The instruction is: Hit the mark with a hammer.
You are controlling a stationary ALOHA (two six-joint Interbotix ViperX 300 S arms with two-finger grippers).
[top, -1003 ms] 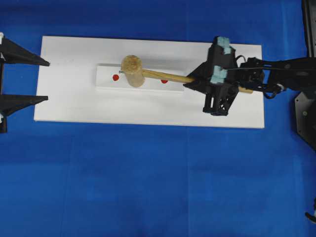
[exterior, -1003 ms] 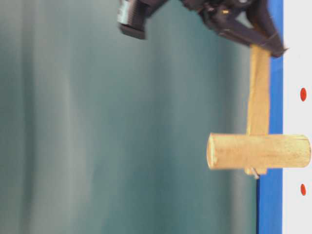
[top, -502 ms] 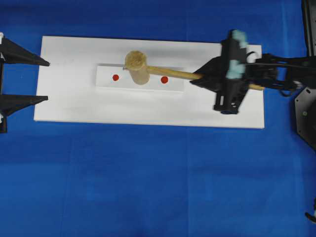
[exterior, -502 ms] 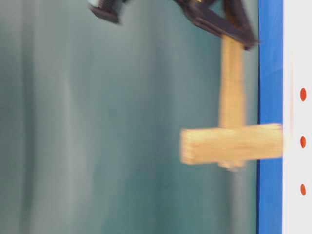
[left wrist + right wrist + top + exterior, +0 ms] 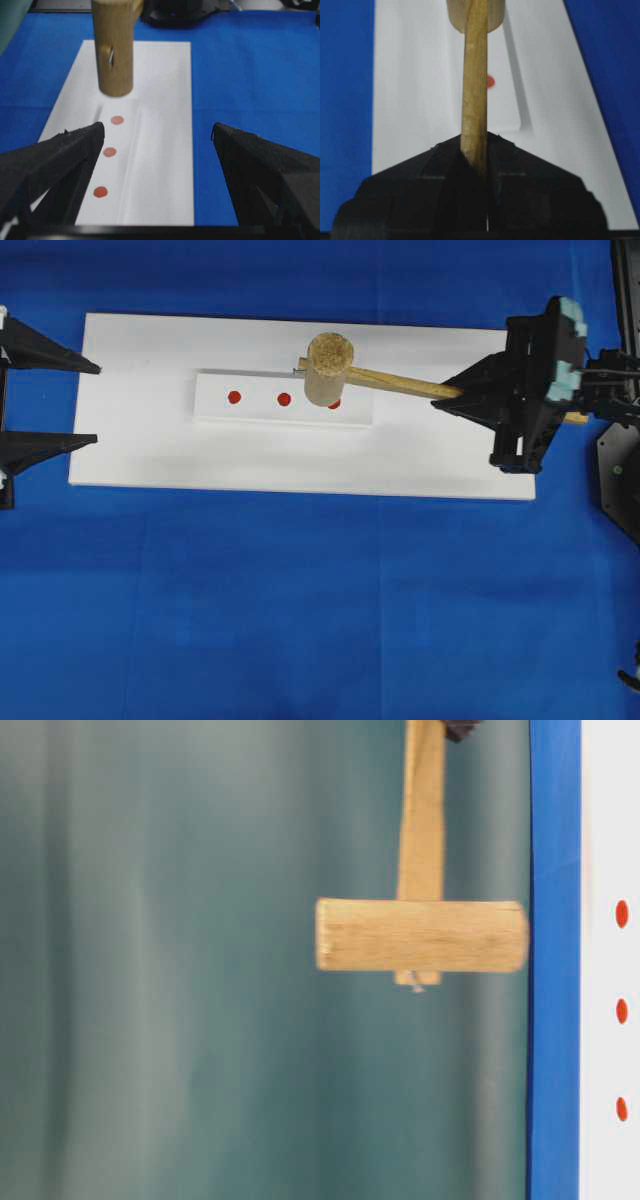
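Raised hammer (image 5: pixel 329 369) held above the white block (image 5: pixel 283 398), with the mark (image 5: pixel 284 399) uncovered.

In the overhead view we see the right tool (image 5: pixel 447 400) at the right of the frame, clamped on the hammer's handle, whose head lies over the right end of the block and hides part of the right outer dot. The mark sits at the centre of the block, between the two outer dots, on a white board (image 5: pixel 300 460) on the blue desk (image 5: pixel 300 610). In the table-level view we see the head clear of the block's surface. The left tool (image 5: pixel 157 150), at the left edge overhead, stands with jaws wide apart, holding nothing.
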